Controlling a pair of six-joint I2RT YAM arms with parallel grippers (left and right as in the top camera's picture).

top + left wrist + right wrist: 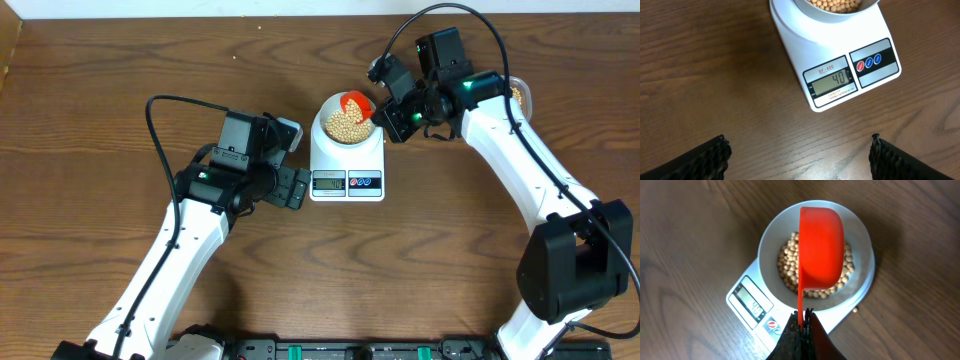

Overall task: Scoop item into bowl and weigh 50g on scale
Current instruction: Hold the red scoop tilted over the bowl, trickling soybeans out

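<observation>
Right wrist view: the right gripper (802, 316) pinches tight on the thin handle of a red scoop (821, 250), whose cup hangs tilted over the bowl (767, 240) at frame centre. The beans (787, 267) lie in that bowl, which sits on the scale (765, 319). In the left wrist view, the left gripper (799, 142) spreads wide at the bottom edge, over the table (715, 75); the display (832, 82) reads 40.
</observation>
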